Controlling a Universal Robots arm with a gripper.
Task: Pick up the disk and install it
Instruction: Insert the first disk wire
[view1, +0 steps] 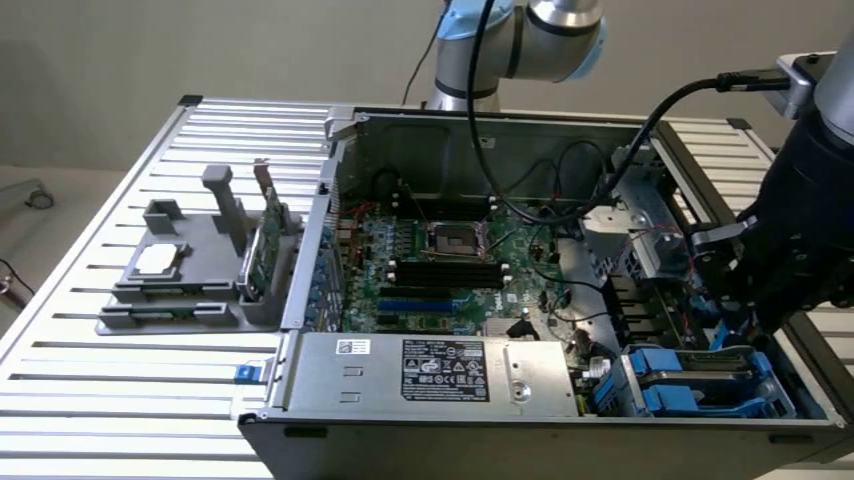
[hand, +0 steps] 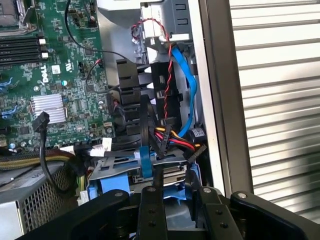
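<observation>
2 dark fingers (hand: 152, 212) of your gripper (hand: 179, 195) (view1: 754, 325) reach down into the front corner of the open case (view1: 534, 445). You can see the jaws part closed and pinching the disk (hand: 175, 210) by its blue carrier, with the blue plastic caught between them. The disk sits low in the bay (view1: 781, 385) at that corner, at the exterior view's lower right, just beside the power supply (view1: 441, 370). In your wrist view a second silver and blue carrier (hand: 117, 172) lies just beside the held one, toward the power supply's mesh side. A bundle of yellow, red and black wires (hand: 172, 140) ends in a plug close above the fingers. A flat blue cable (hand: 187, 85) and a twisted red and black wire (hand: 167, 75) run down to the same spot. The green board (view1: 427, 260) covers the case floor, with 1 empty square socket near its middle and dark slots beside it. Your arm (view1: 534, 30) rises behind the case, and a thick black cable loops from it across the open top. The case stands on a slatted metal table (view1: 107, 400). At the exterior view's left, well apart from the gripper, a grey fixture (view1: 174, 300) holds 1 small silver chip (view1: 154, 260) lying flat. It also holds 1 green card (view1: 271, 230) standing on edge beside the case wall.
</observation>
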